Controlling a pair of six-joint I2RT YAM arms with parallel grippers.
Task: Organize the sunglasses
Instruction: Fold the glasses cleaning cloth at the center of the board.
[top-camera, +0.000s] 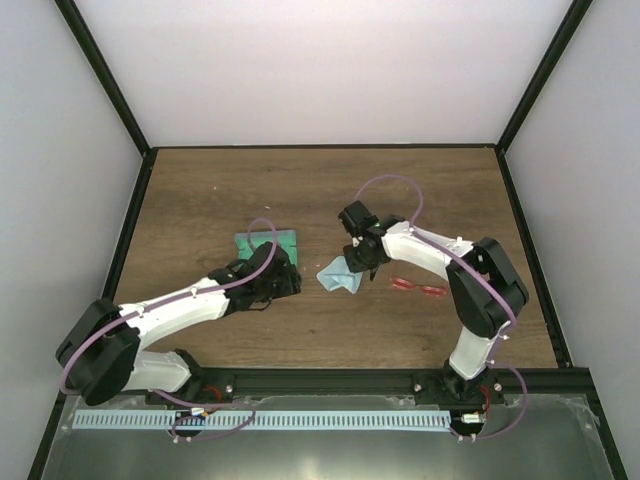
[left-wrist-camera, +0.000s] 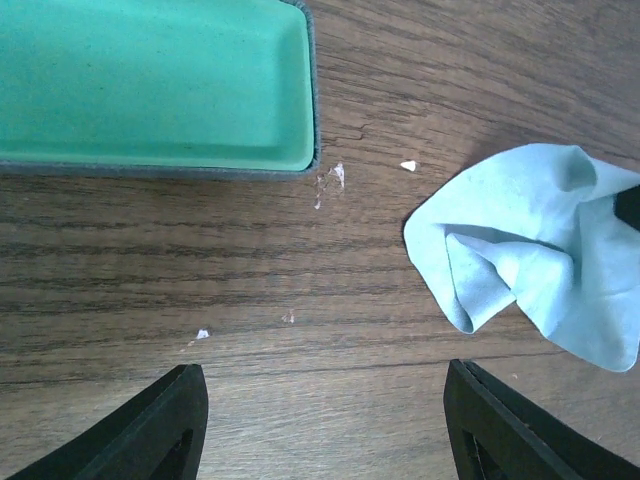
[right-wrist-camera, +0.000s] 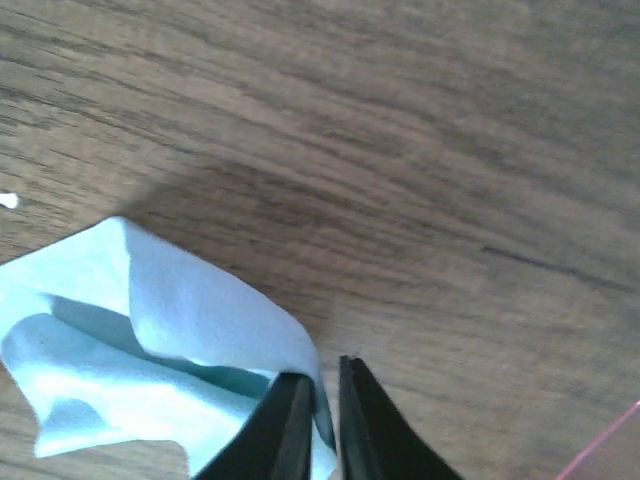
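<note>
The left pincer (left-wrist-camera: 322, 385) hangs low over the wooden surface (top-camera: 300, 190) on the left side. Its two dark fingers are spread wide, with only bare wood between them. Level with it on the right side, the sunglasses (top-camera: 418, 287) lie flat on the surface just inside the bend of the right arm. Their thin red frame is apart from everything else and nothing grips them. A little farther in, near the middle, sits the crumpled light blue cloth (left-wrist-camera: 530, 250). The right pincer (right-wrist-camera: 320, 372) comes down on the cloth's right edge, its fingers drawn almost together with a fold of the fabric pinched between them. Farthest back on the left, beyond the left pincer, the case (left-wrist-camera: 150, 80) lies open with its green lining facing up and nothing inside it.
</note>
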